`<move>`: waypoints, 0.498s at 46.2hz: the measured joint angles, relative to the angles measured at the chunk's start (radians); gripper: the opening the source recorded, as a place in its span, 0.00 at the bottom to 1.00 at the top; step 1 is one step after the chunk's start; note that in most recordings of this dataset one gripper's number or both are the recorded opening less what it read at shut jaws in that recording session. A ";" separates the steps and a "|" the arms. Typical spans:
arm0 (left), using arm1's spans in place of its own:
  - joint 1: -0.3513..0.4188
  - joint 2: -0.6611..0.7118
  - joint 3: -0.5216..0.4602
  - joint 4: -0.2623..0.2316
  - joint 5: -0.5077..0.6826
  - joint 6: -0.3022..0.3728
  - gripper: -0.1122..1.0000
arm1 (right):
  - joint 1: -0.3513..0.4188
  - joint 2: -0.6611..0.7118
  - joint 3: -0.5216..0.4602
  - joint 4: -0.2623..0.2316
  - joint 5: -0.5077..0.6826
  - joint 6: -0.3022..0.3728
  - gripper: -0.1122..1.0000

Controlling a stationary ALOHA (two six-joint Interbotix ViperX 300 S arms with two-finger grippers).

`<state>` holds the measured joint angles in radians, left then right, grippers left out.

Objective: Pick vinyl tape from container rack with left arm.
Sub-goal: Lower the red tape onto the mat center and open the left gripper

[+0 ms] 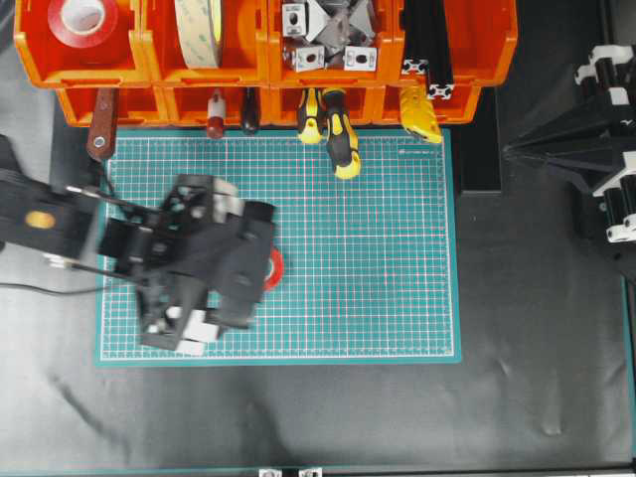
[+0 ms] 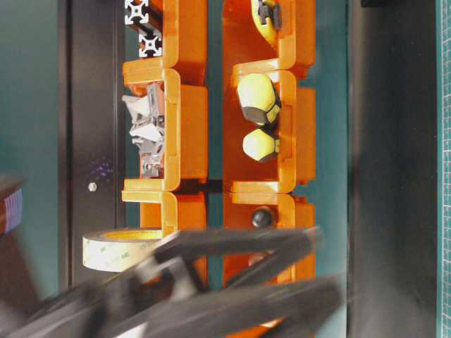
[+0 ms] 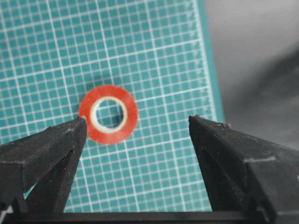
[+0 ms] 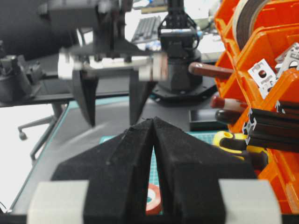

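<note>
I see the vinyl tape [image 3: 108,114] lying flat on the green cutting mat [image 1: 378,258], well clear of the container rack [image 1: 263,60]. My left gripper [image 3: 138,126] hangs above it, jaws spread wide and holding nothing. The right gripper [image 4: 153,122] sits parked off to the side, its fingers pressed together.

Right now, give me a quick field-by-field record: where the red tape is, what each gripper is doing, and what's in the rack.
red tape: lying flat on the green mat, small roll with white core, free of any grip
left gripper: open, jaws wide apart above the mat, holding nothing, tape beside one finger
right gripper: shut, empty, parked at the right side
rack: orange, top tier holds another red roll, a cream roll, metal brackets, black bars
lower tier: tool handles sticking out
</note>
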<state>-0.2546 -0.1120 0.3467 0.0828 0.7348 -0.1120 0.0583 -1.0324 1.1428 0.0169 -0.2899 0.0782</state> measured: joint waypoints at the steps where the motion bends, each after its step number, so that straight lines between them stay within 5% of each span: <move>1: -0.002 -0.014 0.008 0.000 -0.002 -0.005 0.85 | 0.000 -0.002 0.000 0.000 0.000 0.000 0.09; 23: -0.031 -0.535 0.291 0.000 -0.094 -0.029 0.80 | 0.000 -0.021 0.003 0.000 0.000 0.000 0.09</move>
<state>-0.2853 -0.6473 0.6381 0.0828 0.6412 -0.1411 0.0583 -1.0538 1.1459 0.0169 -0.2899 0.0782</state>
